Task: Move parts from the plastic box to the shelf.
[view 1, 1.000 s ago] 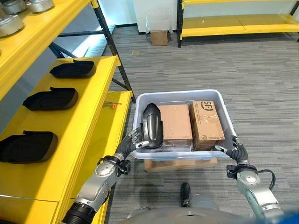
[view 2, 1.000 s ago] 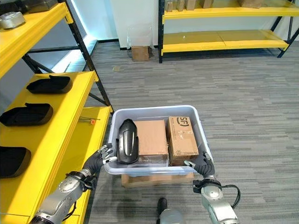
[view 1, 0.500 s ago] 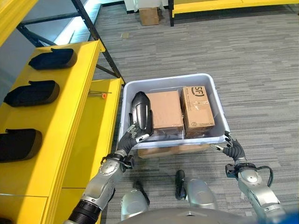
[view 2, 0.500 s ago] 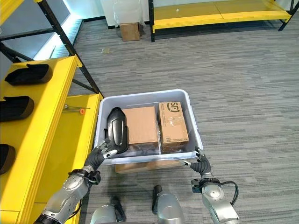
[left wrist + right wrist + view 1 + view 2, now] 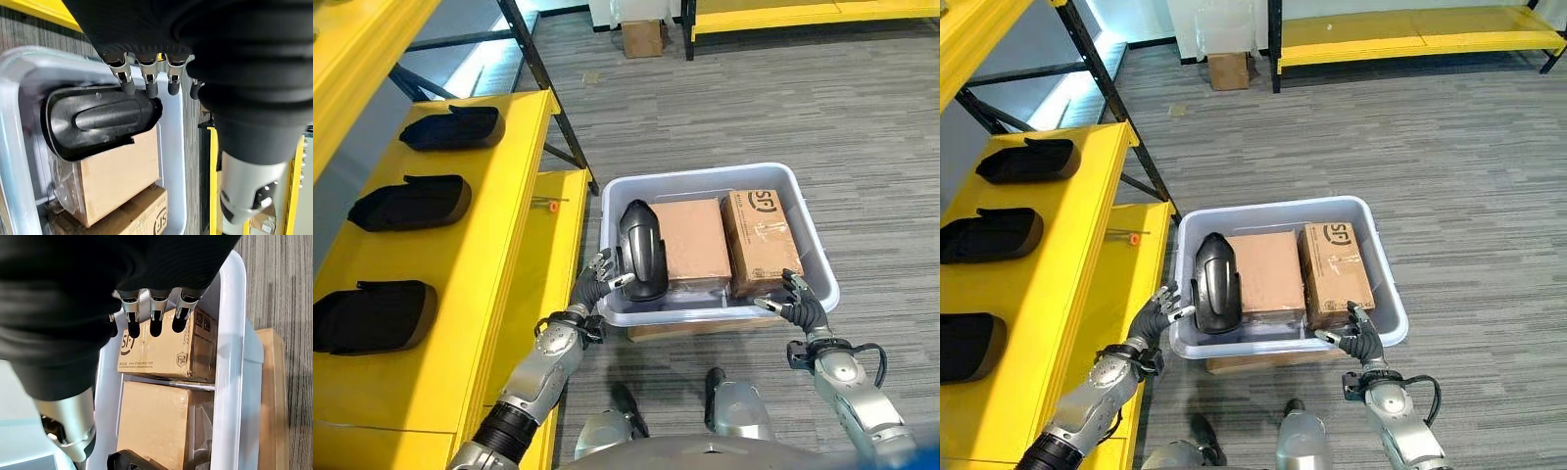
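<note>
A pale grey plastic box (image 5: 816, 260) stands on the floor in front of me. It holds a black moulded part (image 5: 643, 250) leaning at its left end and two cardboard cartons (image 5: 693, 241) beside it. My left hand (image 5: 602, 277) is open at the box's near left rim, its fingertips (image 5: 147, 89) right by the black part (image 5: 95, 122). My right hand (image 5: 793, 302) is open at the near right rim, its fingers (image 5: 154, 320) stretched over the right carton (image 5: 164, 347). The yellow shelf (image 5: 504, 245) on the left carries three black parts (image 5: 411, 202).
A small orange-tipped tool (image 5: 548, 206) lies on the shelf's lower step. A black rack post (image 5: 550, 93) slants down behind the box. A flat brown base (image 5: 705, 328) shows under the box. A carton (image 5: 642, 37) and another yellow rack (image 5: 1410, 34) stand at the far wall.
The camera has shifted. My right hand has shifted sideways along the box's rim. The left hand stays by the black part.
</note>
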Motion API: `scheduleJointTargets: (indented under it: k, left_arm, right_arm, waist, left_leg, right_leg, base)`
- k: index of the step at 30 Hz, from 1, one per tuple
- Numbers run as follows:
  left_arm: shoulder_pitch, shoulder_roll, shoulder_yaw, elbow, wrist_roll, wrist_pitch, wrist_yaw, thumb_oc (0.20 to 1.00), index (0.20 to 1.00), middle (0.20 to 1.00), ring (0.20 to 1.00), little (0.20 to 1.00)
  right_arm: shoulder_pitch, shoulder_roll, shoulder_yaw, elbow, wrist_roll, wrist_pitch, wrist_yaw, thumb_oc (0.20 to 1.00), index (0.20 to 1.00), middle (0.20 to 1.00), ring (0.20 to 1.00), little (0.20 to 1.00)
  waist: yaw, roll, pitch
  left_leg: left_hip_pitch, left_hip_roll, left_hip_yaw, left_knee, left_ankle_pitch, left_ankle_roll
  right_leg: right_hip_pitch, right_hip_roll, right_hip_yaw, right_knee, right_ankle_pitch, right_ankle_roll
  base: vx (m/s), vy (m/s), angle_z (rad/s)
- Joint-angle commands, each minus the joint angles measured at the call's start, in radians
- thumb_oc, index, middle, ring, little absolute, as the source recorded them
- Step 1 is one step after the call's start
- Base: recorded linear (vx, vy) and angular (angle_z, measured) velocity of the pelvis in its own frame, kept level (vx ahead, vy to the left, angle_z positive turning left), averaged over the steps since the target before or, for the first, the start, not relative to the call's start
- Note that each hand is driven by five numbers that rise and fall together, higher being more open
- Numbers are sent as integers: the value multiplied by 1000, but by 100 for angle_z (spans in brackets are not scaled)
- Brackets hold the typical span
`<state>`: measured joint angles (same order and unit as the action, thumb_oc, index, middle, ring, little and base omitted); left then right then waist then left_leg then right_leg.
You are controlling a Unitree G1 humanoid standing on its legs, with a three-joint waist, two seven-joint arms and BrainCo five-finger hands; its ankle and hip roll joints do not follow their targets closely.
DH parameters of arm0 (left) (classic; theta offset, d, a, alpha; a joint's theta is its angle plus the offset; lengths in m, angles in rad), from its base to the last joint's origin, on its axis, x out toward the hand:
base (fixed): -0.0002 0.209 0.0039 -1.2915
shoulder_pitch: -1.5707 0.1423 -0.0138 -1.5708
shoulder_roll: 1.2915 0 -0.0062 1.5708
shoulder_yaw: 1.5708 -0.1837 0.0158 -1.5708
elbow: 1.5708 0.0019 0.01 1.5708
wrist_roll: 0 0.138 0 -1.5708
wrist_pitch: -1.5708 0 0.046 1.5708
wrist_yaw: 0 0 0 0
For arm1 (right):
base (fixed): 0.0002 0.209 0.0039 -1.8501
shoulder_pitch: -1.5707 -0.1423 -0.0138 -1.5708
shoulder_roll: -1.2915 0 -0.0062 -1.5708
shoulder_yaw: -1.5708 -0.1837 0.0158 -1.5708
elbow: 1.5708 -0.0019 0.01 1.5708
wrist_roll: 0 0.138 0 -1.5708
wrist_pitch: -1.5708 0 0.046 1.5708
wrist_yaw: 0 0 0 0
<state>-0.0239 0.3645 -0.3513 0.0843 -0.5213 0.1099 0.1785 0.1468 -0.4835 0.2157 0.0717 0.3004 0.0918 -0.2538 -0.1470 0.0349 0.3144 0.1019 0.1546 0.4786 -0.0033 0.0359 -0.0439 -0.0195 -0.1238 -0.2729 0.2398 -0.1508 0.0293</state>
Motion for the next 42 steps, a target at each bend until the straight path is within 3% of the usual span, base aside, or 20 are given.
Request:
scheduleJointTargets:
  k: [1, 3, 8, 9, 16, 24, 27, 30, 34, 35, 38, 40, 42]
  left_arm:
    - [-79, -10, -8, 34, 3, -62, 144, 1000, 1000, 1000, 1000, 1000]
    - [-121, -15, -10, 57, 47, -49, 217, 1000, 1000, 1000, 1000, 1000]
    - [-229, -49, -43, 115, 93, -19, 283, 1000, 1000, 1000, 1000, 1000]
    - [-276, -65, -56, 152, 97, -57, 346, 1000, 1000, 1000, 1000, 1000]
    - [-341, -108, -41, 255, 93, -100, 493, 1000, 1000, 1000, 1000, 1000]
    - [-493, -155, 10, 485, 86, -136, 644, 1000, 1000, 1000, 1000, 1000]
    - [-529, -185, 51, 559, 15, -158, 679, 1000, 1000, 1000, 1000, 1000]
    - [-574, -165, 96, 600, 80, -164, 789, 1000, 1000, 1000, 1000, 1000]
    - [-589, -153, 116, 636, 109, -168, 767, 1000, 1000, 1000, 1000, 1000]
    - [-616, -137, 94, 645, 209, -146, 730, 1000, 1000, 1000, 1000, 1000]
    - [-669, -124, 10, 641, 283, -120, 593, 1000, 1000, 1000, 1000, 1000]
    - [-678, -124, -10, 645, 302, -121, 571, 1000, 1000, 1000, 1000, 1000]
    - [-702, -118, -41, 655, 282, -103, 423, 1000, 1000, 1000, 1000, 1000]
  right_arm:
    - [-57, -23, -2, -64, 0, -51, -17, 1000, 1000, 1000, 1000, 1000]
    - [-73, -22, -4, -65, 12, -62, -31, 1000, 1000, 1000, 1000, 1000]
    - [-116, -5, 1, -76, 60, -47, -94, 1000, 1000, 1000, 1000, 1000]
    - [-126, -7, 1, -70, 67, -28, -116, 1000, 1000, 1000, 1000, 1000]
    - [-115, -17, -16, -32, 69, -12, -133, 1000, 1000, 1000, 1000, 1000]
    - [-135, -46, -40, -41, 41, 2, -84, 1000, 1000, 1000, 1000, 1000]
    - [-150, -50, -36, -37, 40, 8, -81, 1000, 1000, 1000, 1000, 1000]
    - [-164, -49, -22, -37, 50, 21, -109, 1000, 1000, 1000, 1000, 1000]
    - [-178, -50, -5, -21, 75, 10, -122, 1000, 1000, 1000, 1000, 1000]
    - [-194, -50, 6, -16, 76, 10, -123, 1000, 1000, 1000, 1000, 1000]
    - [-232, -67, 9, -20, 75, 44, -140, 1000, 1000, 1000, 1000, 1000]
    - [-242, -71, 9, -17, 73, 55, -139, 1000, 1000, 1000, 1000, 1000]
    - [-251, -76, 8, -10, 69, 60, -133, 1000, 1000, 1000, 1000, 1000]
  waist:
    - [-16, -38, 10]
    - [-16, -52, 29]
    - [-27, -82, 82]
    - [-40, -86, 103]
    - [-73, -98, 155]
    - [-115, -125, 205]
    - [-125, -133, 206]
    - [-125, -149, 206]
    - [-120, -160, 206]
    - [-120, -164, 206]
    - [-125, -162, 206]
    - [-128, -161, 206]
    - [-136, -161, 206]
  left_leg:
    - [-109, 97, -41, 145, 12, -50]
    - [-132, 113, -43, 175, 11, -52]
    - [-189, 142, -43, 219, 11, -61]
    - [-222, 151, -42, 235, 16, -64]
    - [-303, 182, -52, 304, 39, -78]
    - [-413, 213, -70, 406, 36, -89]
    - [-445, 220, -70, 431, 24, -87]
    - [-493, 210, -74, 450, -6, -82]
    - [-538, 206, -86, 470, -17, -83]
    - [-555, 201, -85, 478, -36, -76]
    - [-603, 183, -90, 500, -53, -70]
    - [-617, 178, -90, 504, -56, -68]
    - [-634, 172, -86, 514, -67, -62]
  right_leg:
    - [53, 27, 2, -29, 3, 0]
    - [39, 37, 7, -13, -4, -3]
    - [-22, 56, 25, 16, -10, -3]
    - [-62, 60, 37, 33, -9, -3]
    - [-149, 70, 65, 68, -6, -12]
    - [-279, 76, 74, 136, -9, -14]
    - [-319, 75, 76, 153, -13, -13]
    - [-382, 67, 79, 172, -8, -3]
    - [-430, 63, 80, 192, -10, 0]
    - [-459, 57, 84, 205, -7, 5]
    - [-522, 54, 96, 236, -5, 11]
    - [-539, 55, 102, 244, -7, 10]
    - [-565, 55, 111, 260, -9, 9]
  base:
    - [-35, -202, -6]
    - [-29, -213, -7]
    - [-42, -119, -4]
    - [-123, -62, -17]
    - [-60, 4, -10]
    - [-51, 46, -4]
    - [-12, 37, -9]
    - [-55, -11, -4]
    - [-27, -31, 10]
    - [-37, -35, 12]
    - [-13, 23, 7]
    - [-3, 51, -1]
    - [0, 51, -12]
